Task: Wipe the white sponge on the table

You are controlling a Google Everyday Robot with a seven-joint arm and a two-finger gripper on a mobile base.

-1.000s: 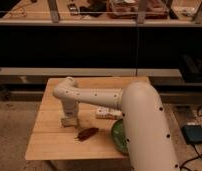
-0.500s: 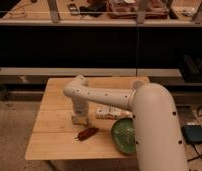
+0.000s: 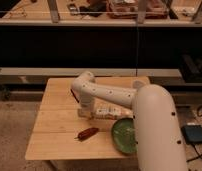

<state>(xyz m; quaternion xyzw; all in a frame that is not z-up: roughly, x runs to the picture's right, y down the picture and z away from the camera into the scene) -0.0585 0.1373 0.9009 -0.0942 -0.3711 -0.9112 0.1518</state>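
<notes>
Over the table (image 3: 54, 107), I see the gripper (image 3: 86, 108) down at the white sponge (image 3: 82, 114), up-left of the green plate (image 3: 125, 135), its grasp I cannot tell, so I judge this the wiping step, next needing a pressed sideways stroke.

One camera, high behind the arm (image 3: 155, 125), looks forward and down, fairly near; the table (image 3: 54, 107) spreads around the claw (image 3: 86, 111).
</notes>
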